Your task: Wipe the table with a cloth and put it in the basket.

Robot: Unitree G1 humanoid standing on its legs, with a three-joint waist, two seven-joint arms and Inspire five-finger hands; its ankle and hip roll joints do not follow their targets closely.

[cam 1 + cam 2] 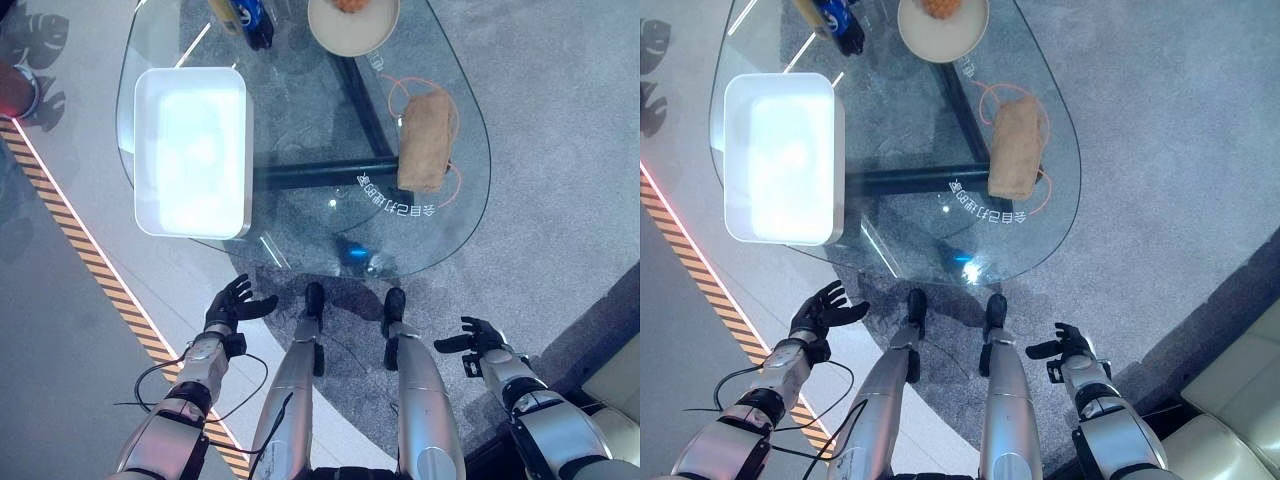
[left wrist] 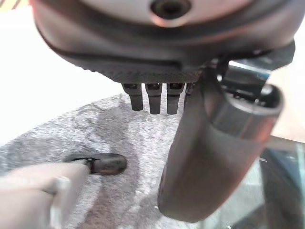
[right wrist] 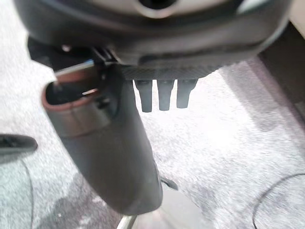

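A folded tan cloth (image 1: 426, 140) lies on the right part of the glass table (image 1: 470, 205), inside an orange ring mark. A white rectangular basket (image 1: 191, 150) stands on the table's left side. My left hand (image 1: 232, 303) hangs low, in front of the table's near edge at the left, fingers straight and holding nothing. My right hand (image 1: 481, 336) is low at the right, also short of the table, fingers relaxed and empty. Both wrist views show straight fingers (image 2: 154, 98) (image 3: 164, 94) over grey carpet.
A tan plate (image 1: 352, 22) with an orange thing on it sits at the table's far edge, and a dark blue object (image 1: 247, 18) lies beside it. A black-and-orange striped strip (image 1: 95, 265) runs across the floor at the left. A pale sofa corner (image 1: 1240, 400) stands at the right.
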